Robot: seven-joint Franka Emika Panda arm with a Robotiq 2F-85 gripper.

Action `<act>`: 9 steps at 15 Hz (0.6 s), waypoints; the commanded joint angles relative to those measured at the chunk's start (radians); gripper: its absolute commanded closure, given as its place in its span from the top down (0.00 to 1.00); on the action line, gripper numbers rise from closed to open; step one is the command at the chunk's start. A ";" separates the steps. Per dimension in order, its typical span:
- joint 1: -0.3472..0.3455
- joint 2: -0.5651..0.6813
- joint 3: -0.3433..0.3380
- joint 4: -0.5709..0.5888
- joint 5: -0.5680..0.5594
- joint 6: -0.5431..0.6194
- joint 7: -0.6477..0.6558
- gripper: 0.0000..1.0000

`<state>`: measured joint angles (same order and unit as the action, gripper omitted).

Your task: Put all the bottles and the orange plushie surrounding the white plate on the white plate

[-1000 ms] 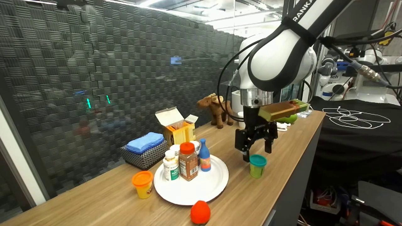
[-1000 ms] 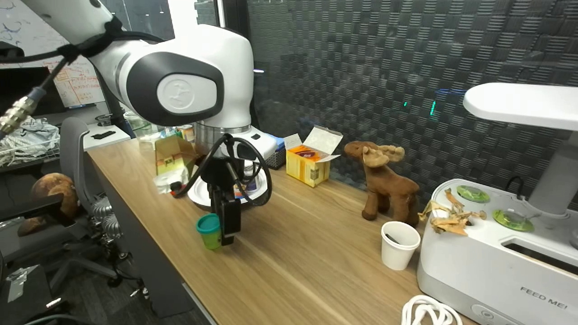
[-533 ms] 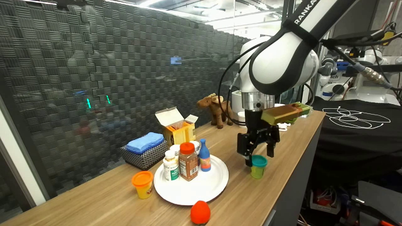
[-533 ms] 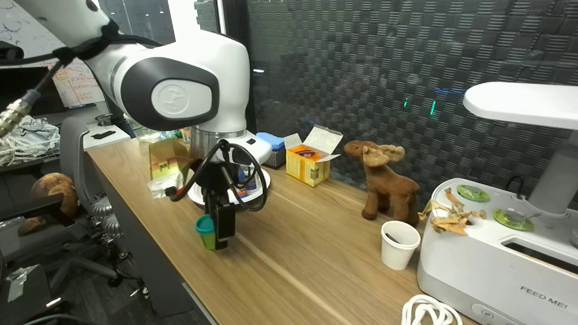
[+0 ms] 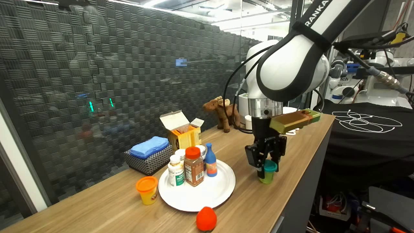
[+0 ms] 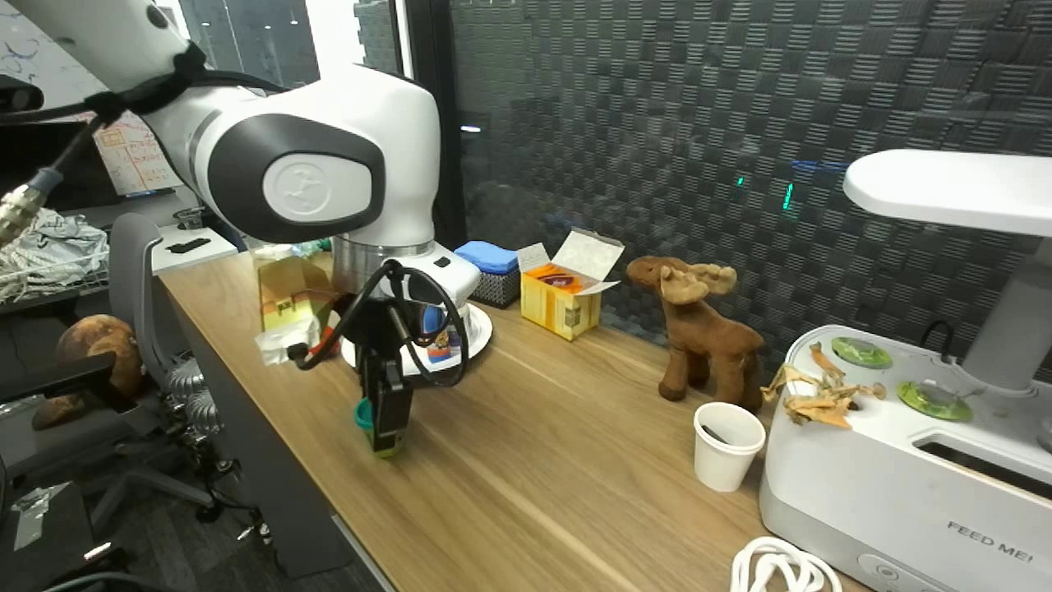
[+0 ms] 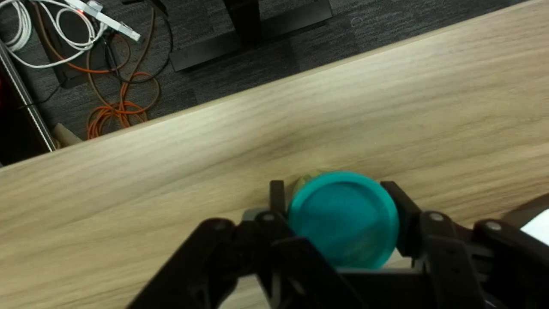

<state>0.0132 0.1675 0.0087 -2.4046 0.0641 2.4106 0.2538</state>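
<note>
Probably, the first danger is a slip: the gripper [image 5: 269, 170] grasps the green tub [image 7: 343, 221] from both sides, and the tub stands slightly tilted on the table [image 7: 244, 98], so an uneven lift could turn it out. How firm this hold is, I cannot say, because the contact is mostly hidden. The table's outer edge runs near; a push that way would be risky. Toward the white plate [image 5: 203, 198], bare wood gives room, but the blue bottle [image 5: 211, 163], standing there among other bottles [image 5: 194, 168], could be knocked. The orange plushie [image 5: 206, 219] lies just beside the plate.
</note>
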 commanded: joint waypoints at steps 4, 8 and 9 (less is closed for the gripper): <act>0.025 -0.040 0.000 -0.025 -0.006 0.067 0.043 0.24; 0.054 -0.056 0.006 -0.012 -0.029 0.072 0.123 0.23; 0.063 -0.059 0.010 -0.011 -0.029 0.071 0.138 0.23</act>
<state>0.0483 0.1478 0.0111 -2.4059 0.0547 2.4670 0.3251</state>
